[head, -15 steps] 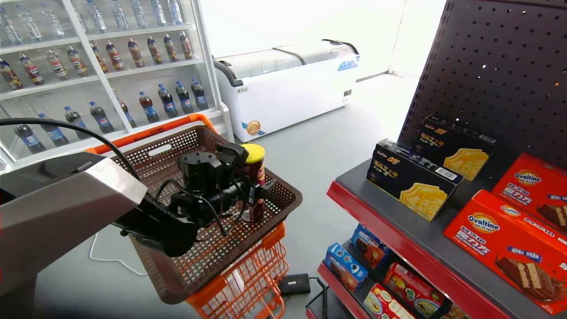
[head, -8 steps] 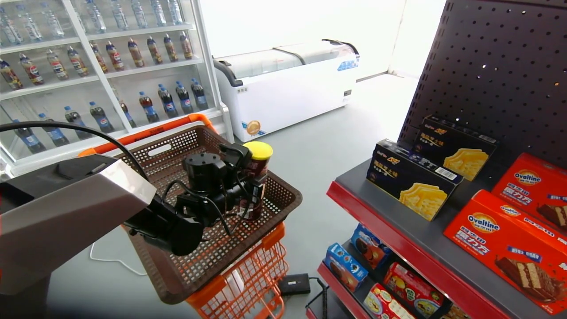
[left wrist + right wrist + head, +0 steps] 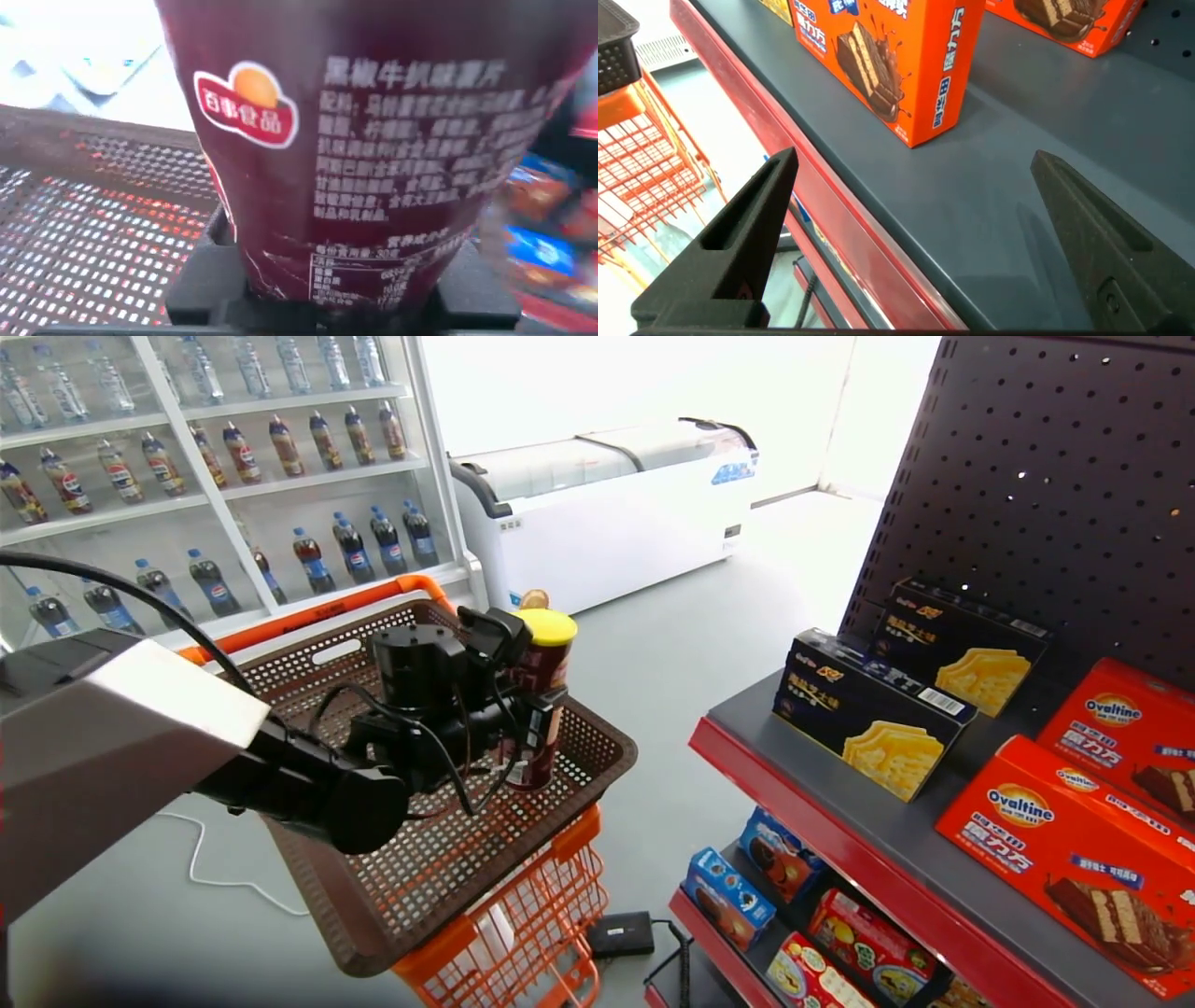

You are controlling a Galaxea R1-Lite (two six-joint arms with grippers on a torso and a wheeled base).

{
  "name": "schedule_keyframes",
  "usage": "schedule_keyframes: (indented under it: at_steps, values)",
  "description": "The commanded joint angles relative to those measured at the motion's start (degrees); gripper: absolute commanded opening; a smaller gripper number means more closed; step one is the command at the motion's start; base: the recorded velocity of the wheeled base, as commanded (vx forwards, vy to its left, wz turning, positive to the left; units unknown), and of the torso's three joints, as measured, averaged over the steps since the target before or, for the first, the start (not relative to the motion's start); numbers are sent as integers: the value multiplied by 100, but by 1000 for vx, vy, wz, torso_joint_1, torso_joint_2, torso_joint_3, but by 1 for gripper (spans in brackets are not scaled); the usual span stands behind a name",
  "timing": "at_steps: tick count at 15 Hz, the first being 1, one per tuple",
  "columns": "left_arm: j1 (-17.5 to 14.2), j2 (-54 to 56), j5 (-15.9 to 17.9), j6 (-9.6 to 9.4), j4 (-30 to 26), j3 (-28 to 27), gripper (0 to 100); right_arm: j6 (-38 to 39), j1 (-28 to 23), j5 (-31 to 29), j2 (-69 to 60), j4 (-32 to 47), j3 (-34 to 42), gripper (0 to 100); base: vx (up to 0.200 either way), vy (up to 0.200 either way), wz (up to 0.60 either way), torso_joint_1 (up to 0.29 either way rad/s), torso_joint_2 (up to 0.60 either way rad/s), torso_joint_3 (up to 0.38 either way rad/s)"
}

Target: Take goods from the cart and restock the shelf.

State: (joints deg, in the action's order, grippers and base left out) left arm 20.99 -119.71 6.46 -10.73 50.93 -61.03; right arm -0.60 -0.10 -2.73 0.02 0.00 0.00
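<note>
One chip can [image 3: 546, 665] in the left gripper [image 3: 534, 714], over the one cart's [image 3: 523, 933] brown basket [image 3: 611, 739].

The fingers are clamped on the can's dark red body (whether its base touches the mesh, I cannot tell). It stands near upright, long axis vertical, yellow lid up. The right gripper [image 3: 915, 161] hangs over the grey shelf [image 3: 747, 723], jaws spread wide and holding nothing. On that shelf stand two black boxes [image 3: 873, 714] and two orange boxes [image 3: 1064, 840].
</note>
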Motion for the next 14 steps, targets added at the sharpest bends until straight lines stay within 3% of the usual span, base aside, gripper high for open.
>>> schedule_keyframes:
  at_steps: [1,6,8,11,12,14]
  values:
    - [10,1020,435,1,-866,-6,0,-2,10,1,-2,9,0,100,0,0,0,0,0,0]
    - [63,1881,488,27,-1490,188,0,-2,1,1,-2,9,0,100,0,0,0,0,0,0]
    - [63,2207,1121,44,-1850,311,0,-2,1,1,-2,9,0,100,0,0,0,0,0,0]
    - [80,2672,1287,53,-2360,495,0,-2,1,1,-2,0,0,100,0,0,0,0,0,0]
    - [107,2813,1516,88,-2404,504,0,-2,10,1,-2,0,0,100,0,0,0,0,0,0]
    - [353,2945,1648,238,-2413,469,0,-2,10,1,-2,9,0,100,0,0,0,0,0,0]
